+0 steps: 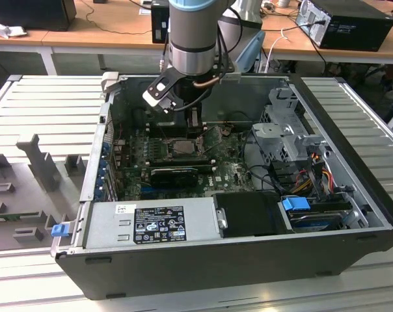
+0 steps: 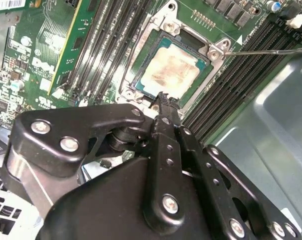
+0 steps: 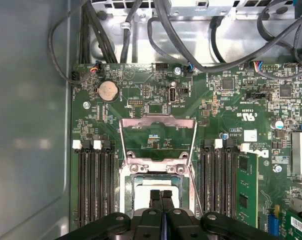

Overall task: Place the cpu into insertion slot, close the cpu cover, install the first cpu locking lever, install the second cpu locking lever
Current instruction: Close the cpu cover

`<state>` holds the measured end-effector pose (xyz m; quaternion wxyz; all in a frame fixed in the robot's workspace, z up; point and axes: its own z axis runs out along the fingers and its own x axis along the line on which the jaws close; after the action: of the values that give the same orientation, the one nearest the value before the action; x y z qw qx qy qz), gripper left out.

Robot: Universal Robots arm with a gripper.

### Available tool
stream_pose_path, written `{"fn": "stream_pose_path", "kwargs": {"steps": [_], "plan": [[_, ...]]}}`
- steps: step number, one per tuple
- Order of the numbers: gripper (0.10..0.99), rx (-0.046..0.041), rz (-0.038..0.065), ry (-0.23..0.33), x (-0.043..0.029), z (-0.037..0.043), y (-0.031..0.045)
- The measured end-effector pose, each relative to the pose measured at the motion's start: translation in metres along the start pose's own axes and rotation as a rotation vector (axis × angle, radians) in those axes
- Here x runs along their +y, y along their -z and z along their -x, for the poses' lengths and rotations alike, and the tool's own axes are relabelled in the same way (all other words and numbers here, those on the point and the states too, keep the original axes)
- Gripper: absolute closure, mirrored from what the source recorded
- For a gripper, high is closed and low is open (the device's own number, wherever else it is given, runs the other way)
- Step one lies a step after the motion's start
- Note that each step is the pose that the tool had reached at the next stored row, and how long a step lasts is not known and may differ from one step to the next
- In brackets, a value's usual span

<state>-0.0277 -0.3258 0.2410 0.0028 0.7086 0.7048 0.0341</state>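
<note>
End effector (image 3: 161, 194) narrow, fingers together, empty, just above cpu (image 2: 171, 70) seated in insertion slot (image 2: 166, 25). cpu cover (image 3: 158, 121) raised beyond tips. Risk: pressing down skews cpu, bends pins.

arm (image 1: 193, 39): thick cylindrical segment, silver-grey metal, light blue band at its upper end.
camera box (image 1: 159, 93): small, white face on a black body, mounted at the wrist's side.
cable (image 1: 211, 80): thin, copper-brown, looped under the wrist.
gripper (image 3: 161, 196): matte black throughout; rounded housing, flat linkage bars (image 2: 163, 165).
fingers (image 3: 155, 199): two, narrow, black, straight-edged.
screws (image 2: 170, 204): silver round heads, one at each linkage pivot.
</note>
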Motion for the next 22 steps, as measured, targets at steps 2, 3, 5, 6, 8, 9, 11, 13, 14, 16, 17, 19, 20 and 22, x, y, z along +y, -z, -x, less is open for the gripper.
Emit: {"fn": "stream_pose_path", "kwargs": {"steps": [2, 3, 5, 6, 8, 9, 11, 13, 14, 16, 17, 19, 20, 22], "plan": [[0.98, -0.0002, 0.0, 0.0, 0.0, -0.0003, 0.001], [0.98, -0.0004, 0.0, 0.0, 0.0, -0.0004, 0.0015], [0.98, -0.0009, 0.0, 0.0, 0.0002, -0.0009, 0.0042], [0.98, -0.0009, 0.0, 0.0, 0.0003, -0.0011, 0.0054], [0.98, -0.0009, 0.0, 0.0, 0.0004, -0.0014, 0.0078], [0.98, -0.0009, 0.0, 0.0, 0.0004, -0.0015, 0.0087], [0.98, -0.0009, 0.0, 0.0, 0.0005, -0.0018, 0.0109], [0.98, -0.0009, 0.0, 0.0, 0.0006, -0.0022, 0.0126], [0.98, -0.0009, 0.0, 0.0, 0.0006, -0.0023, 0.0131], [0.98, -0.0008, 0.0, 0.0, 0.0007, -0.0026, 0.0143], [0.98, -0.0009, 0.0, 0.0, 0.0007, -0.0027, 0.015], [0.98, -0.0009, 0.0, 0.0, 0.0009, -0.0034, 0.019], [0.98, -0.0009, 0.0, 0.0, 0.001, -0.0036, 0.0197], [0.98, -0.0009, 0.0, 0.0, 0.0011, -0.0038, 0.0218]]}}
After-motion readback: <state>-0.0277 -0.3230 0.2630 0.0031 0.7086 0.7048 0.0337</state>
